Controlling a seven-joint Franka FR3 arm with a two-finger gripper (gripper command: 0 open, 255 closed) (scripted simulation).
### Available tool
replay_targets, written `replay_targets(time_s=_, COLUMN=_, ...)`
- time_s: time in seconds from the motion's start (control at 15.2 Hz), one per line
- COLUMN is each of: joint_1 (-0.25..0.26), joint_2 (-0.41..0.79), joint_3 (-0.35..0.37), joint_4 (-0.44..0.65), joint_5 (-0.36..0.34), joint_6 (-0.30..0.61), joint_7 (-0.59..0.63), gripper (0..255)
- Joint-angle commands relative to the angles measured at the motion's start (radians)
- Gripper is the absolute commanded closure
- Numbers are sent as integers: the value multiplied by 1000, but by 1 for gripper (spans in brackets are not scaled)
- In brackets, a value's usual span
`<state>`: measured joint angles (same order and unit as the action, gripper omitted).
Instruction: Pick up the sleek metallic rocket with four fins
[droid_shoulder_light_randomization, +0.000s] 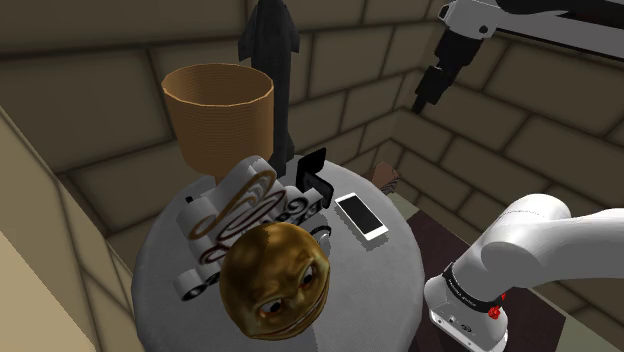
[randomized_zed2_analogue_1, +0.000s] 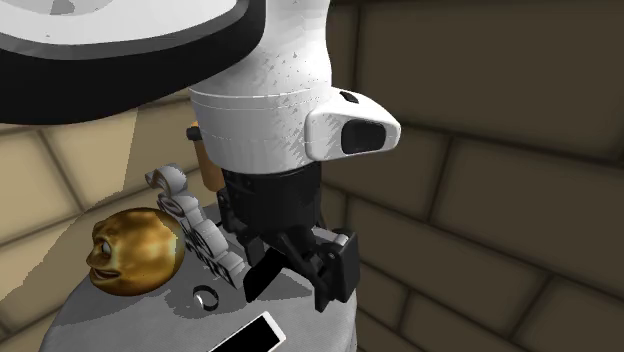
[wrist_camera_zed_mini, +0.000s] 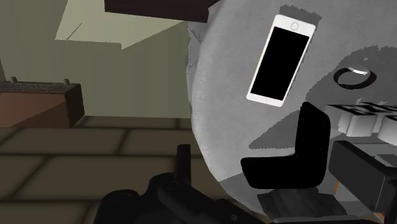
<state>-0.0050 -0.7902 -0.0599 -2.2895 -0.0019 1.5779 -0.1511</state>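
Note:
The rocket (droid_shoulder_light_randomization: 272, 50) is dark and slim. It stands upright at the back of the round grey table (droid_shoulder_light_randomization: 400, 262), just behind a brown ribbed basket (droid_shoulder_light_randomization: 218, 112), with its fins flaring out high on the body. My black gripper (droid_shoulder_light_randomization: 430, 96) hangs high in the air off the shoulder view's right of the rocket, above the table's far right edge. It is well apart from the rocket and holds nothing. In the wrist view the table's edge (wrist_camera_zed_mini: 210, 127) lies below the hand.
A golden face mask (droid_shoulder_light_randomization: 275, 278) lies at the table's front, with a white geared contraption (droid_shoulder_light_randomization: 235, 215) behind it. A black phone stand (droid_shoulder_light_randomization: 314, 176) and a white phone (droid_shoulder_light_randomization: 360, 216) sit nearer the gripper. Brick walls close in behind. A brown shelf (wrist_camera_zed_mini: 38, 105) stands beside the table.

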Motion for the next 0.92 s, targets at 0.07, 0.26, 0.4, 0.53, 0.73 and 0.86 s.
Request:
replay_targets(time_s=0.07, joint_1=17, joint_2=26, joint_3=-25, joint_4=9, joint_5=9, joint_6=32, joint_7=-50, gripper=0)
replay_targets(time_s=0.26, joint_1=76, joint_2=109, joint_3=-102, joint_4=49, joint_5=49, joint_6=118, joint_7=-202, gripper=0)
replay_targets(time_s=0.4, joint_1=118, joint_2=170, joint_3=-151, joint_4=86, joint_5=86, joint_6=162, joint_7=-307, gripper=0)
replay_targets(time_s=0.53, joint_1=164, joint_2=233, joint_3=-200, joint_4=131, joint_5=132, joint_6=196, joint_7=-415, gripper=0)
replay_targets(time_s=0.73, joint_1=235, joint_2=332, joint_3=-270, joint_4=214, joint_5=216, joint_6=223, joint_7=-582, gripper=0)
replay_targets(time_s=0.86, joint_1=281, joint_2=402, joint_3=-315, joint_4=279, joint_5=283, joint_6=223, joint_7=-695, gripper=0)
